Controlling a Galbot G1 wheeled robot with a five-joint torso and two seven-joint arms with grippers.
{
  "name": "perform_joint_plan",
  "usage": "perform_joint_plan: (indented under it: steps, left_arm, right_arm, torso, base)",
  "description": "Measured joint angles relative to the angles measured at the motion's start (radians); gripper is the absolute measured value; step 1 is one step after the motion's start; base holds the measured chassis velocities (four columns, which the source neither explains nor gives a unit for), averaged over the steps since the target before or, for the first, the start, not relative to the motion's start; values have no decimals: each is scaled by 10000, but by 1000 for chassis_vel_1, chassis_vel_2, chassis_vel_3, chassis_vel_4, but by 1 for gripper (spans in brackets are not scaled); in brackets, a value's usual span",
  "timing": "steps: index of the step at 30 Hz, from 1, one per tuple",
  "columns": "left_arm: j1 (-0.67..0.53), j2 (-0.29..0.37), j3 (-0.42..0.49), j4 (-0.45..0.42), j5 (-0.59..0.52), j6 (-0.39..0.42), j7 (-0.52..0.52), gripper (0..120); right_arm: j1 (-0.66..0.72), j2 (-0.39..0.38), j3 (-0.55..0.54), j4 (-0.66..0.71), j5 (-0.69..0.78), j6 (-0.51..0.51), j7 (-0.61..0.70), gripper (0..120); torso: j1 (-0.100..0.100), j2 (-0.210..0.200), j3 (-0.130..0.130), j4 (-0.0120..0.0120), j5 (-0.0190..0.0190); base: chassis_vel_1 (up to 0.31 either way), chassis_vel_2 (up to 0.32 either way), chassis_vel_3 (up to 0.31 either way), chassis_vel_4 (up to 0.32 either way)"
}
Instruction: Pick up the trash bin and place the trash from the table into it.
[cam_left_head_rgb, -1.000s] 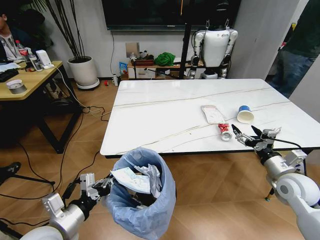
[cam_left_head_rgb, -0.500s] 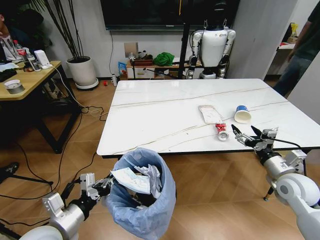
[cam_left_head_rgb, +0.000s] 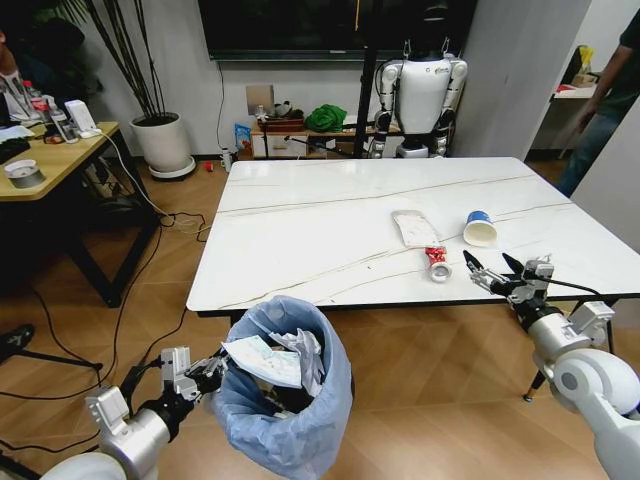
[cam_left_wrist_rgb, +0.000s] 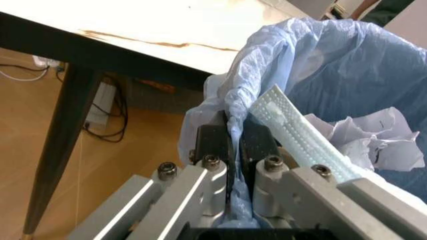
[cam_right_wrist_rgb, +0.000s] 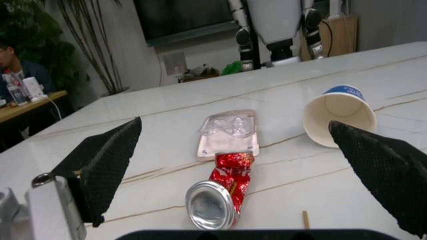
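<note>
Head view, left to right: left gripper (cam_left_head_rgb: 207, 372) sits lower left of the frame, clamped on the rim of the bin (cam_left_head_rgb: 290, 400), pinching the blue bag liner; left wrist view confirms jaws closed with liner squeezed between them (cam_left_wrist_rgb: 230, 145). Bin is held off the floor at bottom centre, just in front of and below the table's (cam_left_head_rgb: 330, 230) near edge, already part full of crumpled paper (cam_left_head_rgb: 270, 358). Still on the table, right of centre: a flat clear wrapper (cam_left_head_rgb: 412, 228), a crushed can (cam_left_head_rgb: 437, 265) with red foil, and a paper cup (cam_left_head_rgb: 479, 228) lying on its side, all near each other. Right gripper (cam_left_head_rgb: 492, 276) hovers at centre right, just beside the can at the table's near edge, jaws spread wide, holding nothing, touching nothing. In the right wrist view the can (cam_right_wrist_rgb: 215, 200) lies between the two black fingers (cam_right_wrist_rgb: 107, 160), low in the frame. Step in hand, as I read it: lining up on the can, with the wrapper and cup left. Next move likely needs the gripper lowered around the can body, closed, then carried over to the bin mouth.
</note>
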Motion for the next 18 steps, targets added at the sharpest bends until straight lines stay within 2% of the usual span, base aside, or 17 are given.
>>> perform_joint_plan:
  steps: [18]
  left_arm:
    - [15,-57,-2,-62,22,0,17,0]
  right_arm:
    - [-69,-28,84,45,-14,-2,-44,100]
  torso:
    - [0,1,0,0,0]
  base:
    - [0,0,0,0]
